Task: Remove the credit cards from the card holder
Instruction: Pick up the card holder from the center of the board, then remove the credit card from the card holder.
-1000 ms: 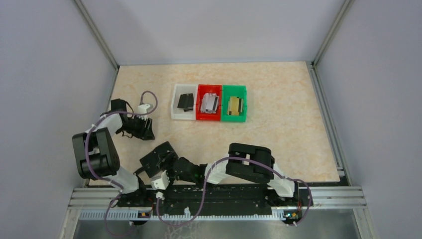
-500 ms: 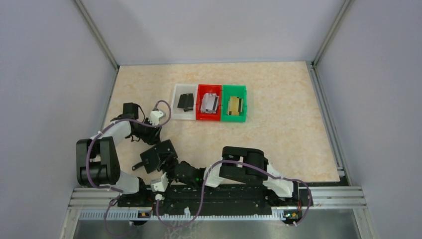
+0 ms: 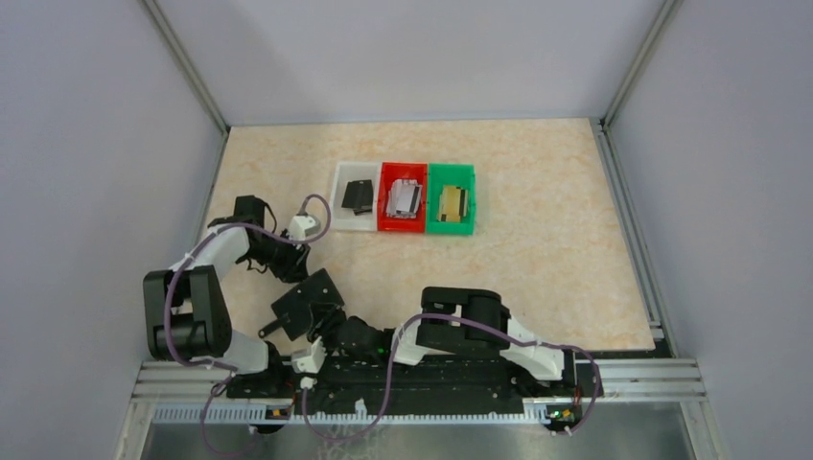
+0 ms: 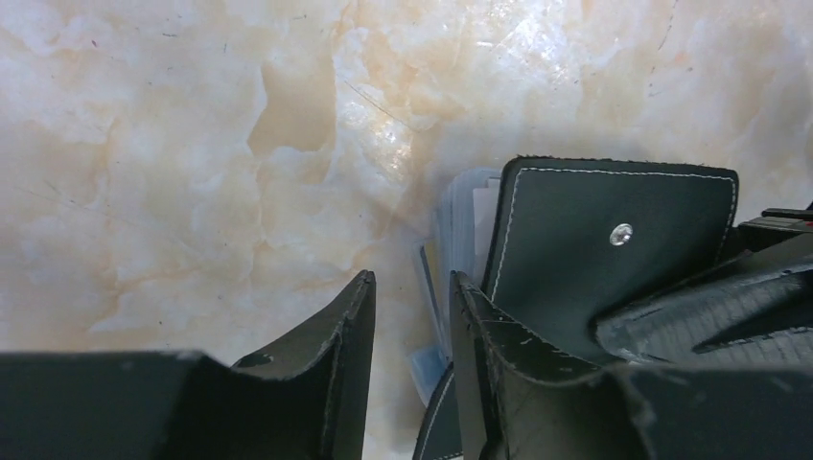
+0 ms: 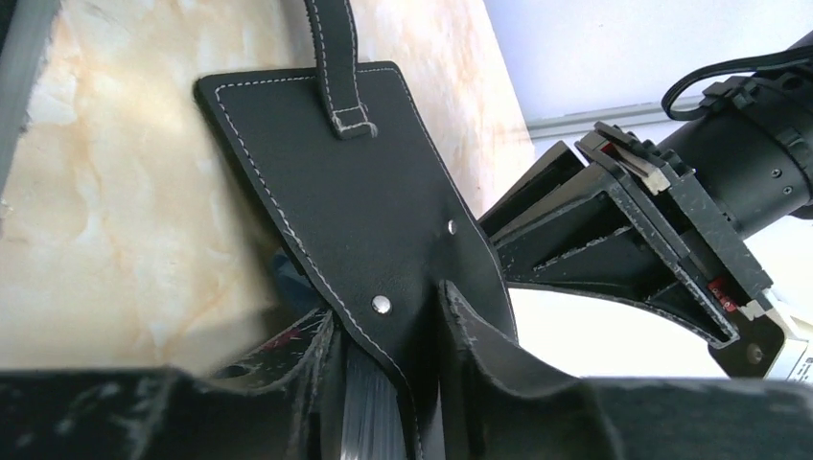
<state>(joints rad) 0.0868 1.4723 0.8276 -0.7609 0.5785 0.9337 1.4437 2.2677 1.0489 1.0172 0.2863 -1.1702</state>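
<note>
The right end effector is clamped on one leather flap of the card holder. The left end effector is barely parted and grips nothing. It sits at the holder's open edge, with clear sleeves in its gap. Closing there could pinch a sleeve rather than a card and tug the holder loose. Stacks of credit cards lie in bins well beyond the holder. Whether any remain inside is hidden.

Right pincer clamped on card holder, strap up, marble table
</note>
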